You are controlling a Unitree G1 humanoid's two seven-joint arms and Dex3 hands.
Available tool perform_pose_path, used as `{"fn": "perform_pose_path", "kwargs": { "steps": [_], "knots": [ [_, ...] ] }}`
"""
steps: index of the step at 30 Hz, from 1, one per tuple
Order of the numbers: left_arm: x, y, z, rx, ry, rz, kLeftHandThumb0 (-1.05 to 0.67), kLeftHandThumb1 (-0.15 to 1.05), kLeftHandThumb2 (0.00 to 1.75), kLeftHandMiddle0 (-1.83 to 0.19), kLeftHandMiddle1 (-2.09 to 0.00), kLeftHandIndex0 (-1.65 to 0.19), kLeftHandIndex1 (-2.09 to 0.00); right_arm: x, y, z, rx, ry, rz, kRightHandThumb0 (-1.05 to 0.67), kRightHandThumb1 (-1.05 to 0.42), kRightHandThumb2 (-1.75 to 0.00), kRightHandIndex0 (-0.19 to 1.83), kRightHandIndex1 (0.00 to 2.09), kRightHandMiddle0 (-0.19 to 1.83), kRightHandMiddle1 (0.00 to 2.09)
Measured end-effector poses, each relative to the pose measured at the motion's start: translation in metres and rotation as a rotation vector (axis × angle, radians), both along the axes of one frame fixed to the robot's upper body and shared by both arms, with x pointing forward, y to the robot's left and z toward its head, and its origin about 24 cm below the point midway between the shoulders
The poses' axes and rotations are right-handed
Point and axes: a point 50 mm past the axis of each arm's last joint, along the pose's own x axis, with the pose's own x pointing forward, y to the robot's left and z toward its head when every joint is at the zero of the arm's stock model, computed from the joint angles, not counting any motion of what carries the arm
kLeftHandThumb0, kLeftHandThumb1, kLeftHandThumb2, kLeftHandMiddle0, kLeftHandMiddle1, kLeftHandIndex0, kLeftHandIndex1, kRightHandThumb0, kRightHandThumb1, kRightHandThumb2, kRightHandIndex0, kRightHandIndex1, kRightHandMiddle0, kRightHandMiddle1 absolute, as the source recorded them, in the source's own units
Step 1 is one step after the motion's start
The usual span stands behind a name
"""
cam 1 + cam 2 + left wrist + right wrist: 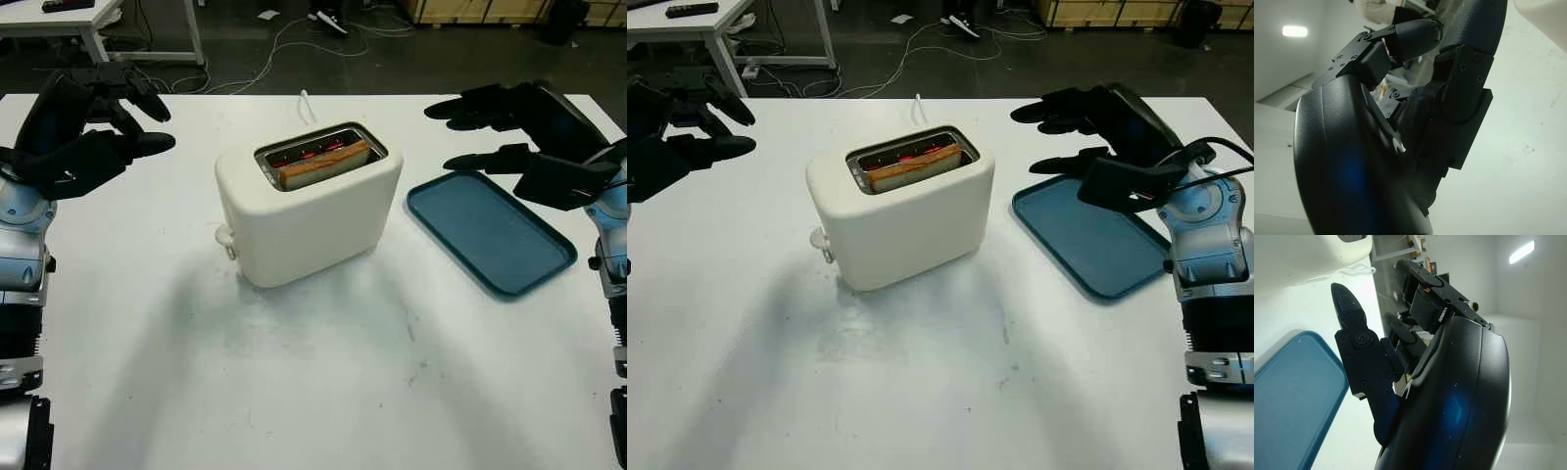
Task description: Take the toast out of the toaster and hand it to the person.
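A cream toaster [309,215] stands in the middle of the white table [313,392]. One slice of brown toast [323,164] sits in its slot, its top edge showing beside the glowing red elements. My left hand [98,122] hovers nearly closed at the far left, well apart from the toaster. My right hand [500,132] hovers open at the right, above the far edge of the blue tray [490,235], holding nothing.
The toaster's lever knob [226,236] sticks out at its left front. A white cord [306,104] runs off the table's far edge. Beyond the table lie cables on a dark floor and a white desk leg [93,39].
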Motion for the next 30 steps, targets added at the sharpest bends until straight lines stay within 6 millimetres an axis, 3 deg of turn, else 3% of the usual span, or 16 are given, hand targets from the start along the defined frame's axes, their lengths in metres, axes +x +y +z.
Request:
{"fn": "perform_pose_path", "kwargs": {
  "steps": [30],
  "knots": [
    [0.0008,0.0010,-0.0019,-0.004,0.008,0.005,-1.05,0.86,0.00,-0.83,-1.18,-0.73,-1.15,0.0027,0.0010,0.0039,-0.002,-0.012,0.015,-0.42,-0.76,0.00,0.85,0.01,0.78,0.00]
  ]
}}
